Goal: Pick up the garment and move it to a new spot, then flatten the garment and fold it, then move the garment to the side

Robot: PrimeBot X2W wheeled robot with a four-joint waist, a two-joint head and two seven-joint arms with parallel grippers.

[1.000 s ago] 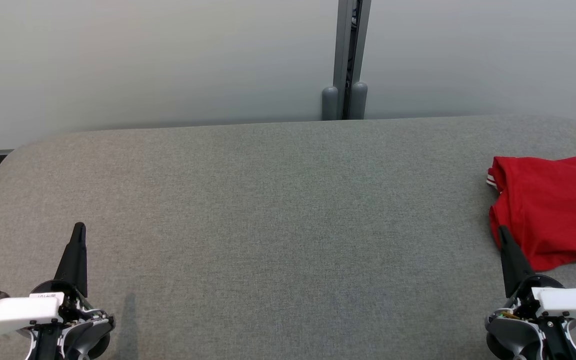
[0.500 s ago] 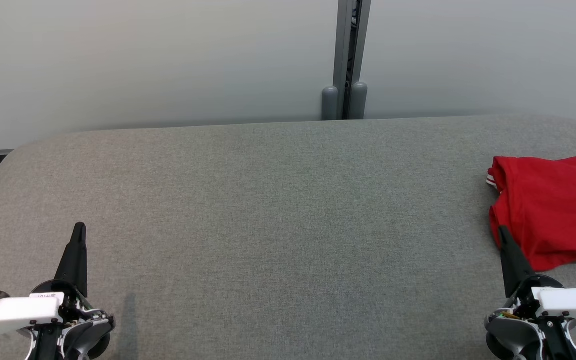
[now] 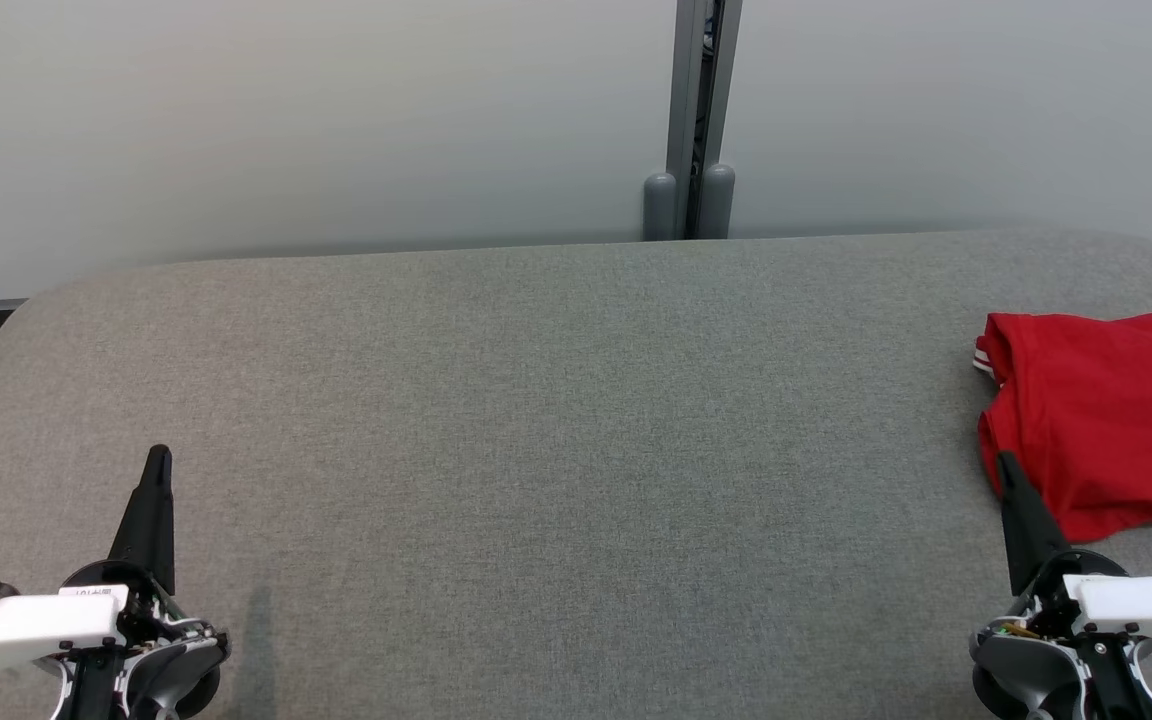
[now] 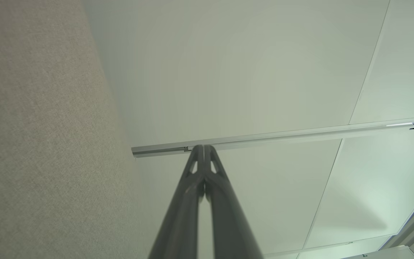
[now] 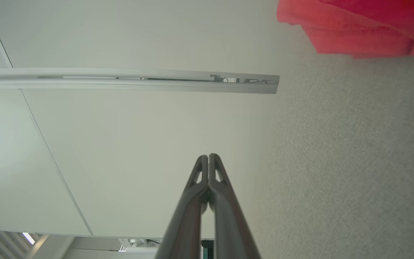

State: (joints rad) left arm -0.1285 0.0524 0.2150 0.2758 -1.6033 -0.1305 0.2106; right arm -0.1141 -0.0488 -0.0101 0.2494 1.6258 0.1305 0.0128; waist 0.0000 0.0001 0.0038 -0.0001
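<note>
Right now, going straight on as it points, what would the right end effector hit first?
Probably the pale wall panel; the right end effector looks set to pass beside the folded red cloth garment, depth unclear.

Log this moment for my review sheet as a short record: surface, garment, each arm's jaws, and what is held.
surface: grey fabric-covered table, pale wall panels behind
garment: red, folded, lying at the table's right side, partly cut off by the head view's edge
left jaws: shut, empty, low over the table's near left
right jaws: shut, empty, by the garment's near corner; the right wrist view shows them apart from it
held: nothing
</note>
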